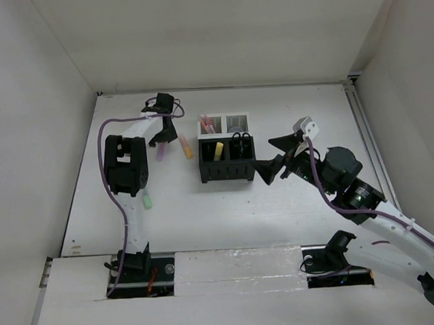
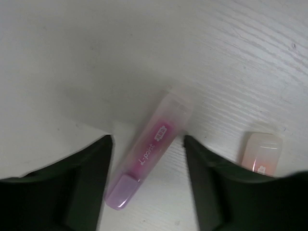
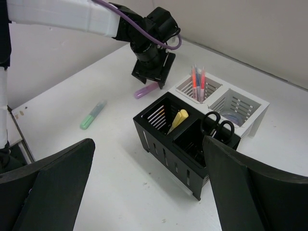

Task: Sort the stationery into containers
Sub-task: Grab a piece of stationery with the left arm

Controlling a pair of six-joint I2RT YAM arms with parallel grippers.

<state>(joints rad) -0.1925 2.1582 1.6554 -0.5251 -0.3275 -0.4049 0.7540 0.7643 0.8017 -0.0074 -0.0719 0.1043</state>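
Note:
My left gripper [image 1: 160,140] [image 2: 147,144] is open, low over the table, its fingers on either side of the pink highlighter [image 1: 160,152] [image 2: 150,147] [image 3: 146,90], which lies flat. The orange highlighter [image 1: 185,147] [image 2: 260,154] lies just to its right. The green highlighter [image 1: 148,202] [image 3: 92,115] lies nearer the front left. The organiser block [image 1: 228,173] [image 3: 163,147] holds the yellow highlighter [image 1: 218,151] [image 3: 178,119], the scissors [image 1: 240,141] [image 3: 216,126], the pens [image 1: 207,124] [image 3: 198,82] and a round grey item [image 1: 236,123]. My right gripper [image 1: 268,160] [image 3: 149,144] is open and empty, just right of the block.
White walls close in the table at the back and on both sides. A metal rail [image 1: 366,136] runs along the right edge. The left arm's black elbow [image 1: 126,166] hangs over the table, left of the green highlighter.

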